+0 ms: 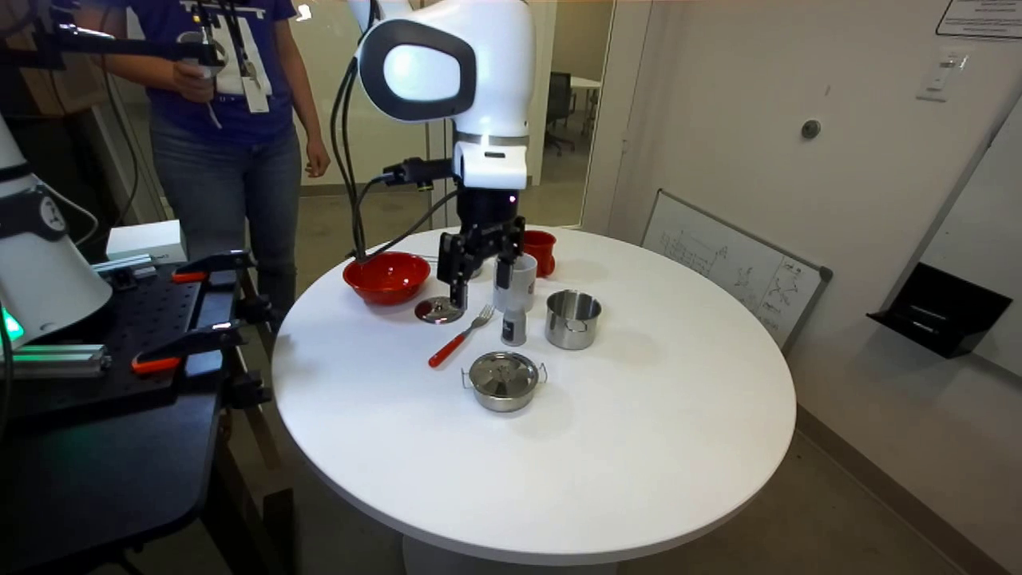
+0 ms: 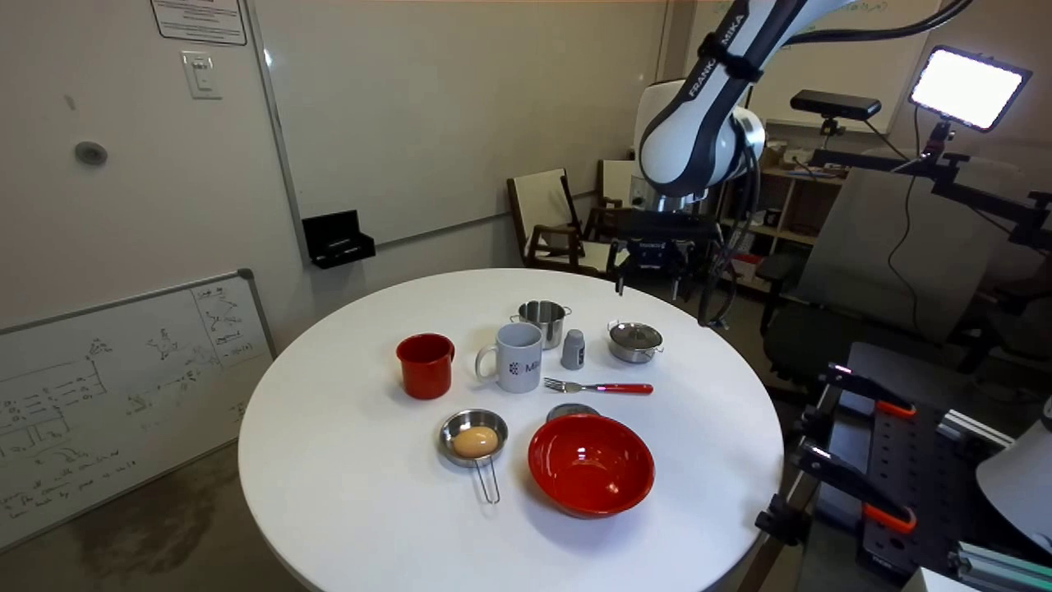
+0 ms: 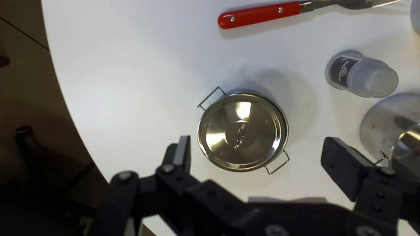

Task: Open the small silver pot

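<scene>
The small silver pot stands upright on the white round table, with wire handles at its sides. It also shows in an exterior view and in the wrist view. Its shiny lid is on it, with a small wire loop at the darker centre. My gripper is open and empty, its fingers wide apart. In the wrist view the pot lies between and beyond the fingertips, nearer the left finger. The gripper hangs above the table in both exterior views, apart from the pot.
Near the pot are a red-handled fork, a grey pepper shaker and a taller open silver pot. Further off are a white mug, red cup, red bowl, loose lid and small pan holding an egg.
</scene>
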Tool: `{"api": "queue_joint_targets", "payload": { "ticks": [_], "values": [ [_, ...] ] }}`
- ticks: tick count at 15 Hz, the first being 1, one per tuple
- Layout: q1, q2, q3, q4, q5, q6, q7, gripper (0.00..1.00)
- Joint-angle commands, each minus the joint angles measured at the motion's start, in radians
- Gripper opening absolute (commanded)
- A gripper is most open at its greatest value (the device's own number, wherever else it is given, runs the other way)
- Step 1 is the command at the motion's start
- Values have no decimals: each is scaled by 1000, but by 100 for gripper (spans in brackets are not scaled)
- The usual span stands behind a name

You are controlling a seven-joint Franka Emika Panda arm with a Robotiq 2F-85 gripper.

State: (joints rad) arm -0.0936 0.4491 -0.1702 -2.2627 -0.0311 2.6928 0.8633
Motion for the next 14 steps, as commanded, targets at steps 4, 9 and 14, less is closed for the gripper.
{"api": "queue_joint_targets", "payload": {
  "ticks": [4, 9, 14],
  "values": [
    [92, 203, -97, 142, 71, 18, 177, 100],
    [85, 202, -99, 130, 91, 11, 167, 100],
    [64, 201, -101, 94, 121, 42, 172, 100]
  ]
}}
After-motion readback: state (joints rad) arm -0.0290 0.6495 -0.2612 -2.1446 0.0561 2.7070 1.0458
